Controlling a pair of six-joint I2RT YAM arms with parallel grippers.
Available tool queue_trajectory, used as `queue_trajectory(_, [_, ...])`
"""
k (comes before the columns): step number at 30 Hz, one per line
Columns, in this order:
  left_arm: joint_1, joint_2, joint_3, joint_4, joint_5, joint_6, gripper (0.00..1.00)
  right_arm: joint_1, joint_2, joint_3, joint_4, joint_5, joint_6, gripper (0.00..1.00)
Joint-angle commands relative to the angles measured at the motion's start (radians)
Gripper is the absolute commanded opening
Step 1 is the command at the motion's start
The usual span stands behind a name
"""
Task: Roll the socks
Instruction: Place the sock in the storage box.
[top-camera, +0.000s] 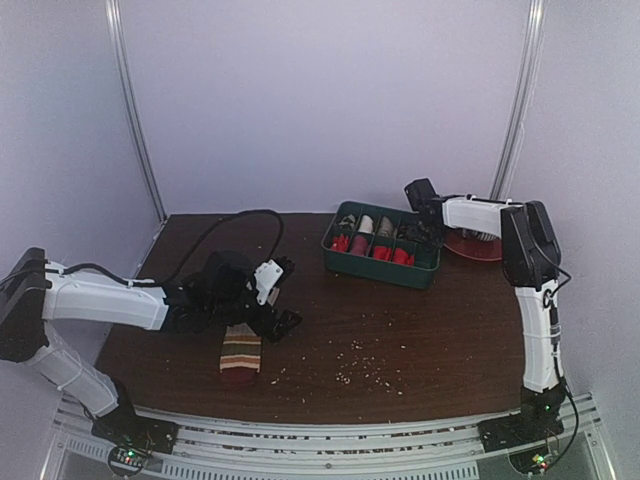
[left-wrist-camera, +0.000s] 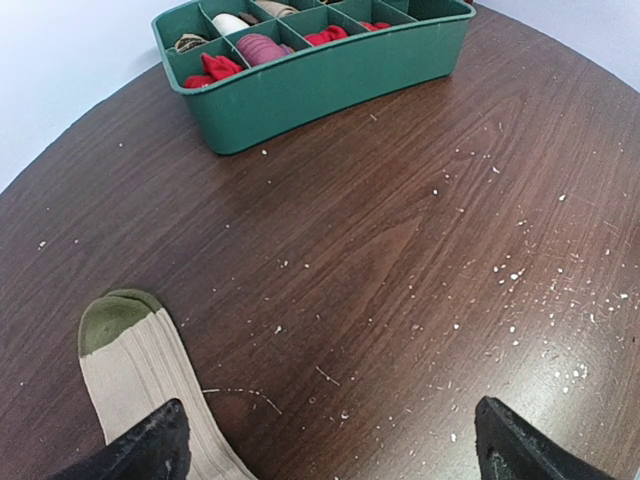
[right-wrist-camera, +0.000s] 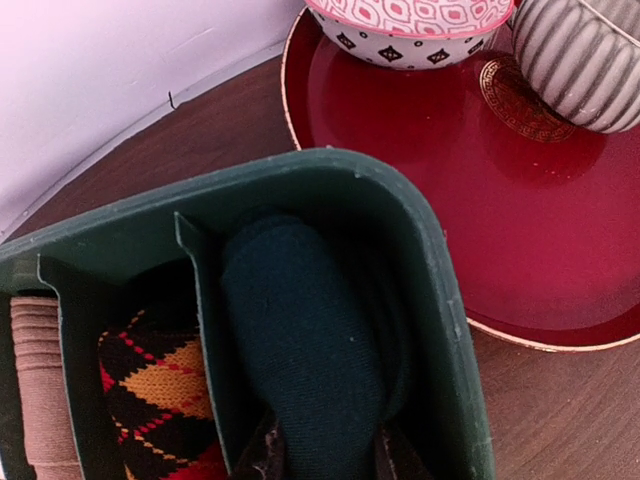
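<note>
The middle of the table (top-camera: 420, 335) is bare wood, strewn only with crumbs (top-camera: 365, 375), so a gripper can cross it freely. This stretch lies between the striped sock (top-camera: 240, 352) at the near left and the green tray (top-camera: 380, 245) at the far side.

The left gripper (left-wrist-camera: 325, 455) hangs with its jaws wide. One finger is over the sock and open wood lies under the rest of the gap.

A black cable (top-camera: 235, 215) loops over the far left.

The tray's walls and dividers hem in each compartment. The compartment at the right end is filled by the dark teal sock (right-wrist-camera: 300, 340) and the right gripper (right-wrist-camera: 325, 455) clamped on it.

Just right of the tray, a red plate (right-wrist-camera: 400, 200) carrying a patterned bowl (right-wrist-camera: 410, 25) and a ribbed grey dish (right-wrist-camera: 575, 60) blocks the far right.
</note>
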Motion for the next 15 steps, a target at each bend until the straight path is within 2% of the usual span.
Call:
queue_trajectory(1, [0.005,-0.014,0.007,0.017,0.017,0.022,0.98,-0.012,0.052,0.049,-0.117,-0.009,0.029,0.00])
queue_trajectory(3, [0.006,-0.011,0.008,0.013,0.017,0.023,0.98,-0.019,0.066,0.062,-0.139,-0.030,0.030,0.03])
queue_trajectory(5, [0.005,-0.009,0.009,0.013,0.016,0.025,0.98,-0.026,0.070,0.063,-0.153,-0.051,0.033,0.15])
queue_trajectory(8, [0.006,-0.006,0.010,0.010,0.013,0.028,0.98,-0.028,0.065,0.062,-0.160,-0.057,0.033,0.24])
queue_trajectory(9, [0.006,-0.006,0.010,0.010,0.012,0.029,0.98,-0.028,0.062,0.061,-0.159,-0.062,0.032,0.30])
queue_trajectory(15, [0.005,0.003,0.015,0.002,0.012,0.032,0.98,-0.030,0.054,0.083,-0.169,-0.070,0.039,0.38])
